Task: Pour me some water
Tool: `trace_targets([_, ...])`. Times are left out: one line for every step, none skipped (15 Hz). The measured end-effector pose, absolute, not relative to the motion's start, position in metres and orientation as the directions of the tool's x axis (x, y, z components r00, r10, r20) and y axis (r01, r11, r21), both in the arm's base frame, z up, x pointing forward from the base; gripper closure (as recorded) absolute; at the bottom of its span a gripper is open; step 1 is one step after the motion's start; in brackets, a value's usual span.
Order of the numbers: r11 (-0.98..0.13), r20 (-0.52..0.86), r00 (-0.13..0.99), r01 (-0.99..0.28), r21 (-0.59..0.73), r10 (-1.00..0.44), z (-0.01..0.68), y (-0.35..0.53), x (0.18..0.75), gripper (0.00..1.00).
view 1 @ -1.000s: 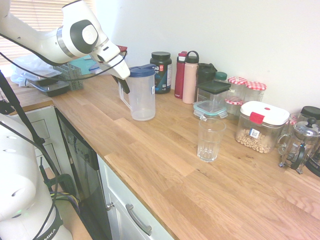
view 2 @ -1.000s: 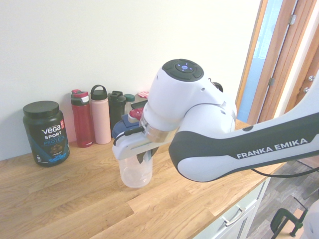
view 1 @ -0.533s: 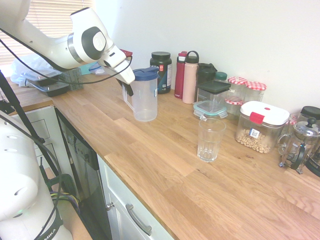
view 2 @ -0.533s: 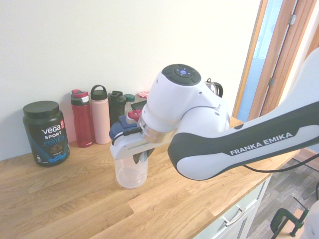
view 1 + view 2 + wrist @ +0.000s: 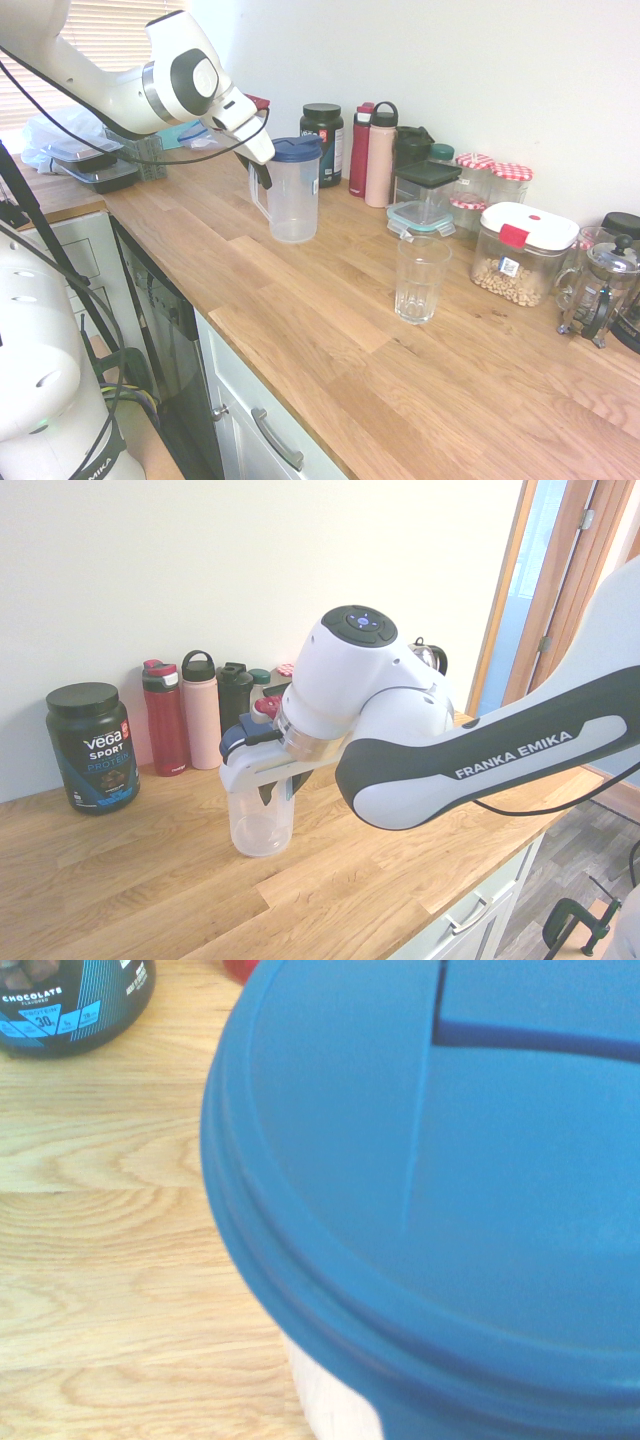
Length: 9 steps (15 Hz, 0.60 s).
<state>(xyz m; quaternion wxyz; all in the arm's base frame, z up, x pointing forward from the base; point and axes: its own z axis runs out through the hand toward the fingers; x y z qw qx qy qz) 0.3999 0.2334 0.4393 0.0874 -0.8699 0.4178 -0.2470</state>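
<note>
The jug (image 5: pixel 294 190) has slid a little on the counter (image 5: pixel 330 330), end effector (image 5: pixel 262 172) at its handle, grip unclear, nothing poured

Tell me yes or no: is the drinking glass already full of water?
No. The drinking glass stands empty on the wooden counter, apart from the blue-lidded pitcher.

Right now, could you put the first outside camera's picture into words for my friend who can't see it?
A white robot arm reaches in from the left, its gripper at the handle of a clear plastic pitcher with a blue lid, standing on a wooden kitchen counter. An empty drinking glass stands further right. Bottles, jars and food containers line the white wall behind.
</note>
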Motion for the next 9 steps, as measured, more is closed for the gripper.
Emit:
trace_targets([-0.637,0.354,0.532,-0.683,-0.357,-0.769,0.44,0.234,0.399,0.0])
trace_targets([-0.646,0.35,0.545,-0.681,-0.345,-0.762,0.439,0.237,0.396,0.0])
trace_targets([-0.661,0.34,0.569,-0.68,-0.318,-0.749,0.437,0.244,0.388,0.0])
trace_targets([-0.678,0.32,0.6,-0.676,-0.288,-0.733,0.436,0.251,0.377,0.0])
trace_targets([-0.69,0.302,0.621,-0.673,-0.267,-0.723,0.436,0.256,0.364,0.0])
trace_targets([-0.693,0.291,0.63,-0.676,-0.249,-0.72,0.438,0.258,0.348,0.0])
trace_targets([-0.693,0.285,0.633,-0.683,-0.232,-0.72,0.441,0.252,0.33,0.0])
trace_targets([-0.691,0.284,0.633,-0.689,-0.219,-0.721,0.442,0.242,0.314,0.0])
trace_targets([-0.681,0.275,0.626,-0.701,-0.211,-0.729,0.444,0.229,0.3,0.0])
